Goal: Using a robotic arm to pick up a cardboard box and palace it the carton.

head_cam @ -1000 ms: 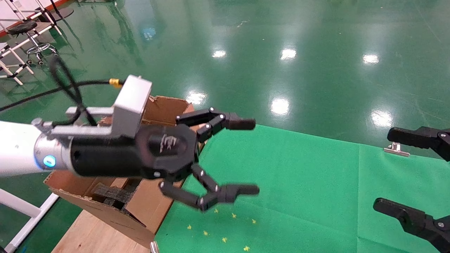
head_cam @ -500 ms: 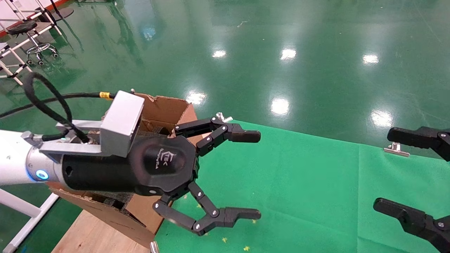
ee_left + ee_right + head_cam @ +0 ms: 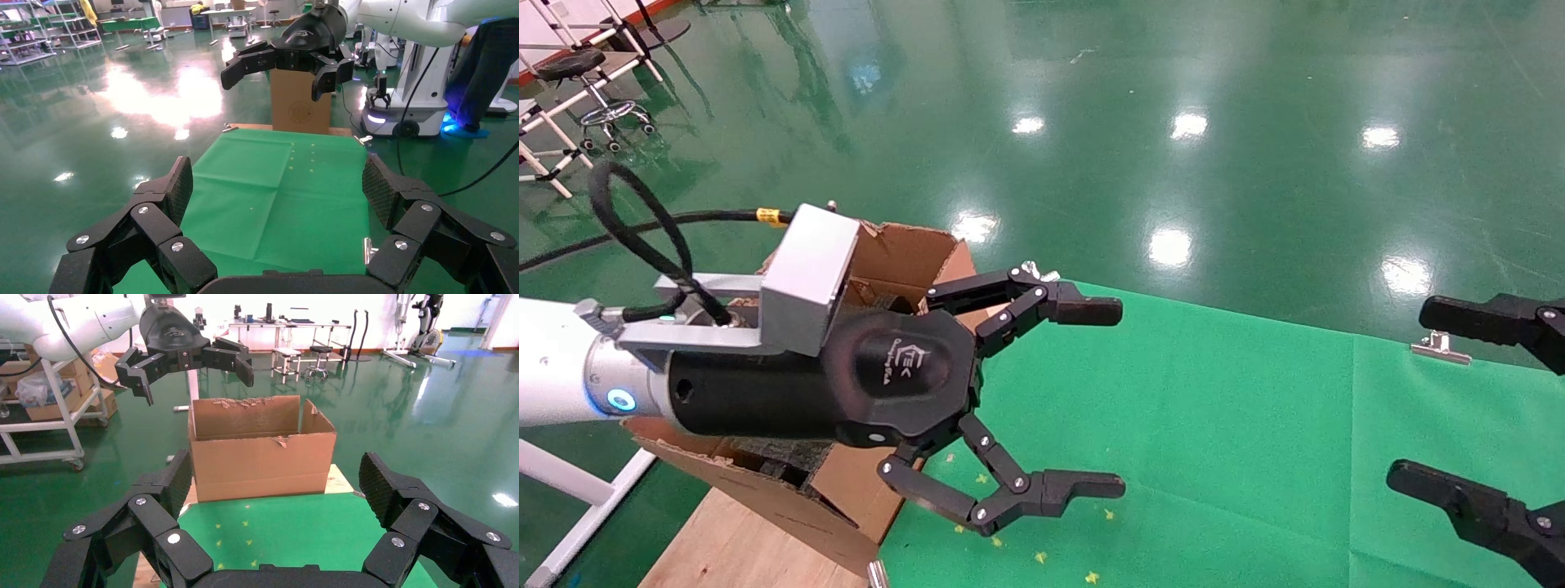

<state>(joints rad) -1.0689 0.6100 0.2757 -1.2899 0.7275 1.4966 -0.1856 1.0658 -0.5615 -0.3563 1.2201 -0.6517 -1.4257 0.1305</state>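
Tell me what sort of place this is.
Most likely a robotics lab or test hall: a glossy green floor, wheeled stools and work tables at the back, and another white robot base standing nearby.

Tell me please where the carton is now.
In the head view the carton stands at the left end of the green cloth, mostly hidden behind the open, empty left pincer. The right wrist view shows it just beyond the cloth's edge.

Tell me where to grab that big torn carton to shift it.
Pinch a long wall of the carton at its top rim, coming from above with fingers astride it: the top is open, the walls stand upright, and it looks too wide to span. The open left gripper hangs near it.
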